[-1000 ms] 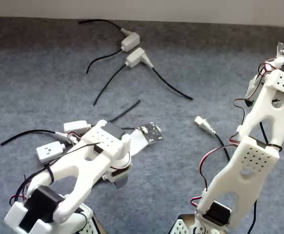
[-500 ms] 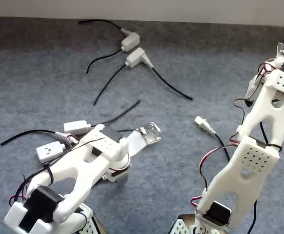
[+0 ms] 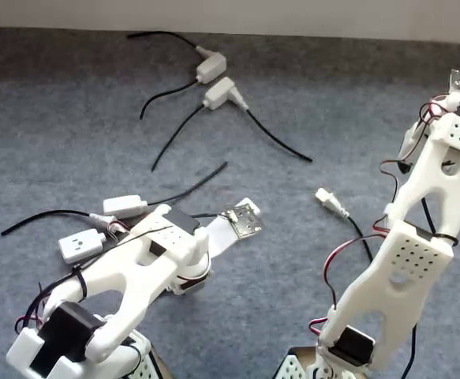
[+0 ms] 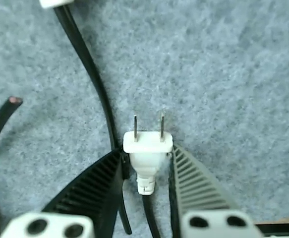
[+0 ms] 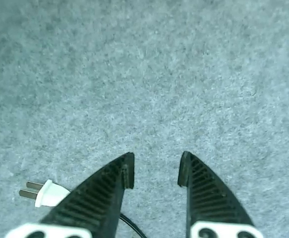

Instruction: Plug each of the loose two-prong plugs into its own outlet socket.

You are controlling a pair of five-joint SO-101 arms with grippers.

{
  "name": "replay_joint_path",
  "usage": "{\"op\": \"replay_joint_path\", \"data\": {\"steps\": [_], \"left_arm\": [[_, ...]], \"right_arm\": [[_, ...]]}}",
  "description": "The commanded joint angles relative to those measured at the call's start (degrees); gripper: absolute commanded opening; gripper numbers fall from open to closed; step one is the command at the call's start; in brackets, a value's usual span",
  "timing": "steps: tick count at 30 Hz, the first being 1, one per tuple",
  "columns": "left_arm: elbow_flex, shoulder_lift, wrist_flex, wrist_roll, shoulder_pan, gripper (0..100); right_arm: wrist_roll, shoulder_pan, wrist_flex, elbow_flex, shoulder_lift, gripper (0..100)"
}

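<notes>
A white two-prong plug [image 4: 147,142] sits between the black fingers of my left gripper [image 4: 147,154], which is shut on it, prongs pointing away over the grey carpet. The left arm [image 3: 147,267] is low at the front left, beside a white outlet socket [image 3: 80,245] and a second white block [image 3: 125,205]. My right gripper [image 5: 156,158] hangs open above bare carpet, with another loose white plug [image 5: 44,193] off to one side of it. That loose plug [image 3: 332,202] lies on the carpet by the raised right arm [image 3: 407,260].
Two white connector pairs [image 3: 211,67] [image 3: 220,93] with black cords lie at the back. A black cable [image 4: 87,64] runs past the held plug, and a cut cable end [image 4: 13,101] lies nearby. Open carpet spreads across the middle.
The left arm's wrist has shifted slightly back toward its base and turned a little. The right arm has not moved.
</notes>
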State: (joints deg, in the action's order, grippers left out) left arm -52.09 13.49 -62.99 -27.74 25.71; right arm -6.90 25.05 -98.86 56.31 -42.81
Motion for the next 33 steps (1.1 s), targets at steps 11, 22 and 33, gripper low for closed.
{"op": "replay_joint_path", "data": {"steps": [11,22,33], "left_arm": [[14.73,2.07,-0.70,5.71,0.92,7],[37.23,2.95,-11.34,12.22,4.18,3],[25.89,30.99,-3.69,15.56,8.84,1]], "right_arm": [[-0.79,0.75,-2.24,0.75,4.00,16.3],[-0.53,-7.78,-2.07,0.84,4.09,16.3],[-0.44,-15.43,-2.07,8.84,3.82,16.3]]}}
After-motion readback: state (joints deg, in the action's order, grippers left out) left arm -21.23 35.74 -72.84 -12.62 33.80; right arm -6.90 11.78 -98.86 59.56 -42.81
